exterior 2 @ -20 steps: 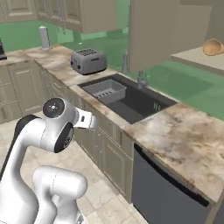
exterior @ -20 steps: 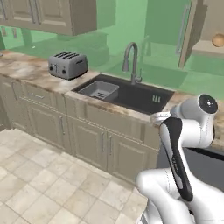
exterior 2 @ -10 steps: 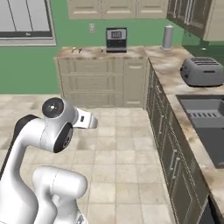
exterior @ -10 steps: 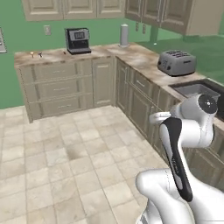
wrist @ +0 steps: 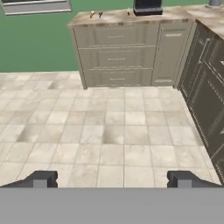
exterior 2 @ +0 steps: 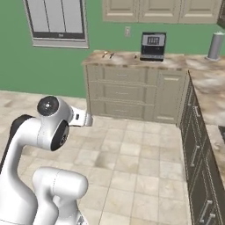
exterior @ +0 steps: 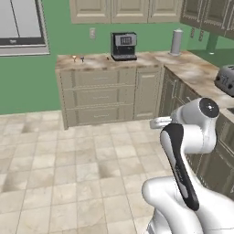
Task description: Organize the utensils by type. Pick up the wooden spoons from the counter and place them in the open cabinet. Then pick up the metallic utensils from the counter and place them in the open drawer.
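Gripper (wrist: 111,179): its two tips sit wide apart at the bottom of the hand view, nothing between them, only floor tiles beyond. You carry nothing.

The utensils (exterior: 77,58) are tiny specks at the left end of the bench (exterior: 100,61), upper centre-left of the left base view, left of the black coffee machine (exterior: 124,46). In the hand view the same specks (wrist: 96,14) sit near the top edge, left of centre. The bench is well apart from you, with open floor (wrist: 113,131) between.

Risks from here, as judgement:

- You cannot tell wooden from metallic at this range. One pale speck and two darker ones are all that reads. Commit to a grasp before closing in and you may take the wrong type first.
- The pieces lie close together. A wide-spread gripper coming down could knock a neighbour, or push one off the left edge of the bench.
- No open cabinet or open drawer is visible in these frames; the drawer fronts (exterior 2: 123,75) under the bench look shut. Pick something up without locating the drop-off and you will be driving about with a loaded gripper.
- The dark cabinet run (wrist: 205,78) on the right of the hand view lies close to your path; a wide swing of the arm could clip it.
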Tool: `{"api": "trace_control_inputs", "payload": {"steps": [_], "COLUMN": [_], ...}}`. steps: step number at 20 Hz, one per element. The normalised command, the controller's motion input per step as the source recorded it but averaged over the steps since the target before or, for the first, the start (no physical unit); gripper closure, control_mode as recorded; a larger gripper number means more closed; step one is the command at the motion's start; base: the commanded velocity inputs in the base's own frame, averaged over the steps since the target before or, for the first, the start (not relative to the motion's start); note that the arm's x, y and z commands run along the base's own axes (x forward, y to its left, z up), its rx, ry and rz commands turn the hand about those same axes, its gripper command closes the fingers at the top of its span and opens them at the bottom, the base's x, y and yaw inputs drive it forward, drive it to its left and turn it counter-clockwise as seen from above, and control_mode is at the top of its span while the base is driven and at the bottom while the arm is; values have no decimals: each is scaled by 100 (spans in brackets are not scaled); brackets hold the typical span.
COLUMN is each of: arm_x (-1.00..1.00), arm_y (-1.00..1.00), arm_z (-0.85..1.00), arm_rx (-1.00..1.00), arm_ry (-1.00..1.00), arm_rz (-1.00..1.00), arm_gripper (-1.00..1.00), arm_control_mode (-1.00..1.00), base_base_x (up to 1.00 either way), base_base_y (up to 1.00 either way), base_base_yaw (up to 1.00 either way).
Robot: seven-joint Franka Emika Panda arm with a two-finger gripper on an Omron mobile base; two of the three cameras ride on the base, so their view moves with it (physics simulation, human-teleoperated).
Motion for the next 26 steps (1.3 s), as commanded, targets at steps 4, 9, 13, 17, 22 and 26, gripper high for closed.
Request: {"api": "trace_control_inputs", "payload": {"steps": [4,9,13,17,22,26], "arm_x": [0,0,0,0,0,0], "arm_y": [0,0,0,0,0,0], "arm_z": [0,0,0,0,0,0], "arm_rx": [0,0,0,0,0,0], "arm_ry": [0,0,0,0,0,0], "arm_rz": [0,0,0,0,0,0], "arm_gripper": [-100,-100,-100,-100,-100,-100], "arm_control_mode": [100,100,100,100,100,100], "base_base_x": [100,99,94,89,74,61], "base_base_y": [-12,-19,-20,-6,0,16], "base_base_yaw": [1,0,0,0,0,-1]}}
